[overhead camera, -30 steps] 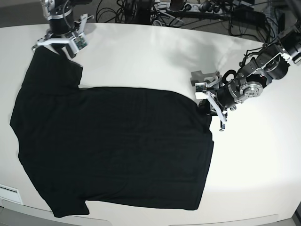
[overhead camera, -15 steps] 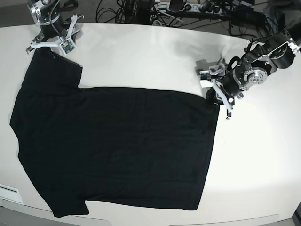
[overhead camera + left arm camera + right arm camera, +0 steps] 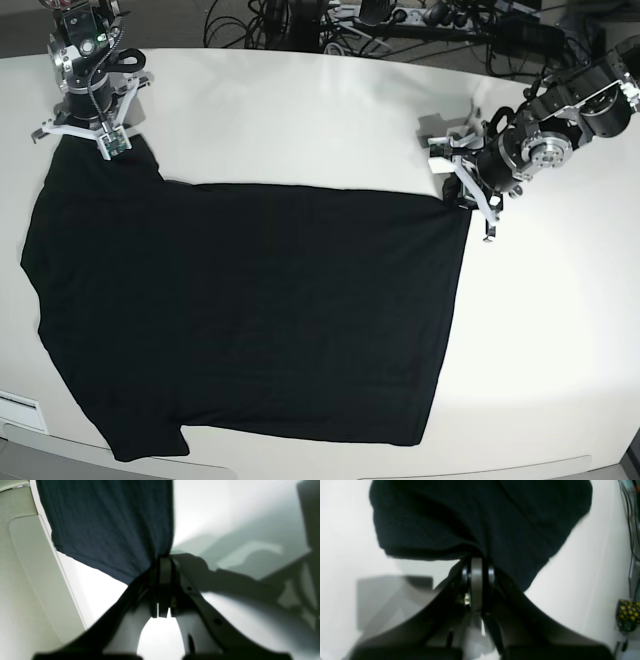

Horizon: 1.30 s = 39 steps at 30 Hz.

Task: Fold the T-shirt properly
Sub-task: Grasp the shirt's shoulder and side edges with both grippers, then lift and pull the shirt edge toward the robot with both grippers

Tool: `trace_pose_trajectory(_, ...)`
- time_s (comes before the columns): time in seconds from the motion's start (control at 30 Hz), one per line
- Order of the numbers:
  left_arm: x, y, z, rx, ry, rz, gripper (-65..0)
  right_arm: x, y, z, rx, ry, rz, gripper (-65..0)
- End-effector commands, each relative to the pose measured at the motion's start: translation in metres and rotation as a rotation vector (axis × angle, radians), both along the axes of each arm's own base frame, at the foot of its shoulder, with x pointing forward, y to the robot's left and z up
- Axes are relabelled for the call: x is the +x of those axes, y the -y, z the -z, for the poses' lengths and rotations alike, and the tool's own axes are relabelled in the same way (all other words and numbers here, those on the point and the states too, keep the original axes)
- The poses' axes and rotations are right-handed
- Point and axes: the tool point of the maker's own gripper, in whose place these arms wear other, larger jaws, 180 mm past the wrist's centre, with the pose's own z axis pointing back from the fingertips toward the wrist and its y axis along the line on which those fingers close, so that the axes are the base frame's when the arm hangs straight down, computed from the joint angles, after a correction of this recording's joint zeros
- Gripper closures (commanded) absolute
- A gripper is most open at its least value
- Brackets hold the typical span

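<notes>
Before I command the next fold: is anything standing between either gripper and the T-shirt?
Nothing visible. The left gripper is shut on the T-shirt at its far right corner in the base view; the right gripper pinches its far left end.

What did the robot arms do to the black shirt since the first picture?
The right gripper came nearer along the shirt's left-hand end in the base view and now pinches the T-shirt there. The left gripper, shut on its corner, moved away toward the far right, pulling that corner out. The shirt's near edge stayed put.
</notes>
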Motion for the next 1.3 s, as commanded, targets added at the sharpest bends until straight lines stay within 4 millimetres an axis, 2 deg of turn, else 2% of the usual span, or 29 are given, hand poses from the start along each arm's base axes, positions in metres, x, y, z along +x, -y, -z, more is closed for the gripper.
trace_pose_trajectory(0.0,0.004,-0.006,-0.012,0.007,0.028,-0.003,0.0,0.001,0.001,-0.009,-0.013,0.007,-0.013,0.0)
trace_pose_trajectory(0.1,-0.003,-0.006,-0.03,0.018,0.05,0.007,0.0,0.001,-0.01,-0.03,-0.019,0.039,-0.064,0.0)
trace_pose_trajectory(0.2,-0.008,-0.011,-0.048,0.022,0.074,0.019,0.0,-0.008,-0.018,-0.046,-0.043,0.044,-0.105,0.0)
trace_pose_trajectory(0.4,-0.017,-0.032,-0.068,0.076,0.091,0.014,0.0,-0.035,-0.019,-0.055,-0.064,0.006,-0.115,0.0)
trace_pose_trajectory(0.57,-0.044,-0.044,-0.069,0.129,0.046,0.015,0.0,-0.062,-0.003,-0.059,-0.111,-0.048,-0.097,0.0)
trace_pose_trajectory(0.67,-0.063,-0.043,-0.069,0.144,0.019,0.028,0.0,-0.08,0.003,-0.06,-0.125,-0.089,-0.081,0.0)
trace_pose_trajectory(0.8,-0.091,-0.039,-0.067,0.142,-0.046,0.06,0.0,-0.108,0.005,-0.055,-0.125,-0.166,-0.079,0.0)
trace_pose_trajectory(1.0,-0.117,-0.053,-0.059,0.203,-0.116,0.037,0.0,-0.138,0.009,-0.053,-0.129,-0.235,-0.056,0.0)
trace_pose_trajectory(1.07,-0.124,-0.054,-0.056,0.212,-0.119,0.044,0.0,-0.143,0.009,-0.052,-0.129,-0.249,-0.055,0.0)
trace_pose_trajectory(1.17,-0.132,-0.052,-0.053,0.215,-0.114,0.07,0.0,-0.141,0.011,-0.054,-0.139,-0.237,-0.056,0.0)
trace_pose_trajectory(1.27,-0.129,-0.049,-0.056,0.219,-0.075,0.09,0.0,-0.117,0.018,-0.067,-0.21,-0.122,-0.068,0.0)
